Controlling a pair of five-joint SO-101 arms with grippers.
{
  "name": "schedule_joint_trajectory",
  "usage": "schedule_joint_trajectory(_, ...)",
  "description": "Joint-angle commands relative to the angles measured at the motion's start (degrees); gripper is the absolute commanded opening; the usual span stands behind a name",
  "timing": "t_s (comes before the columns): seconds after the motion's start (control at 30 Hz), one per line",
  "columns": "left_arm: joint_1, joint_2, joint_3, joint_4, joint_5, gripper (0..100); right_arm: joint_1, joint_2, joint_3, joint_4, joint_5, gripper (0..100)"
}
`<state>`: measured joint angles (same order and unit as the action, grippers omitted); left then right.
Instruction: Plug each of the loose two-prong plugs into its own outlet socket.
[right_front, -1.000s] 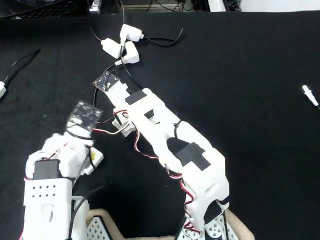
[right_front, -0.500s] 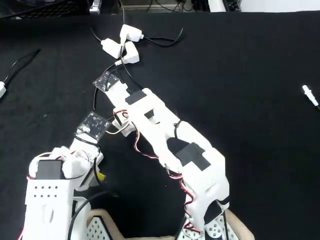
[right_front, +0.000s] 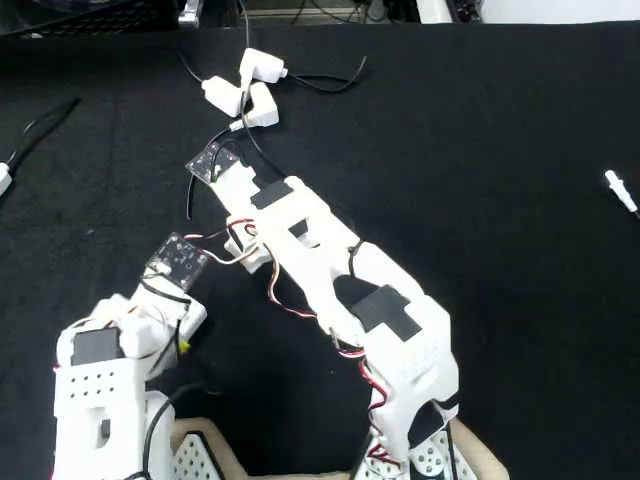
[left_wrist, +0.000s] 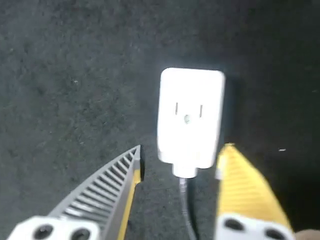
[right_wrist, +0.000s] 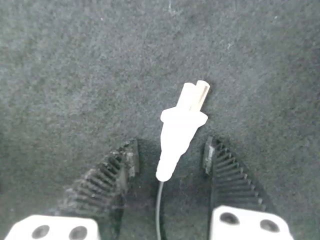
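Right hand, spread, straddles plug; left hand, spread, straddles socket.

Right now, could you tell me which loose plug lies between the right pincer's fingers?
The plug with prongs pointing away from the right pincer, which sits open around it without touching; the other plug lies alone, far off to the side.

tabletop: matte black cloth | far edge: dark cables, white strip
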<state>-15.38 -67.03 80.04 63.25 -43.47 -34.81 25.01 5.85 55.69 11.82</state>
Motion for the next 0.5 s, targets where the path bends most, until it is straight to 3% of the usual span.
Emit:
schedule_joint_trajectory(0.0,-1.8,-0.3,-0.2,-1.2,-1.8,14,1.1,-1.7,0.2,-0.4,0.2,24.0)
schedule_joint_trajectory(0.23,-2.2,-0.7,-3.8,-0.6,-1.8,3,1.1,-1.7,0.2,-0.4,0.2,24.0)
schedule_joint_trajectory(0.47,0.3,-0.2,-11.9,3.7,-1.8,3,1.1,-1.7,0.2,-0.4,0.2,24.0)
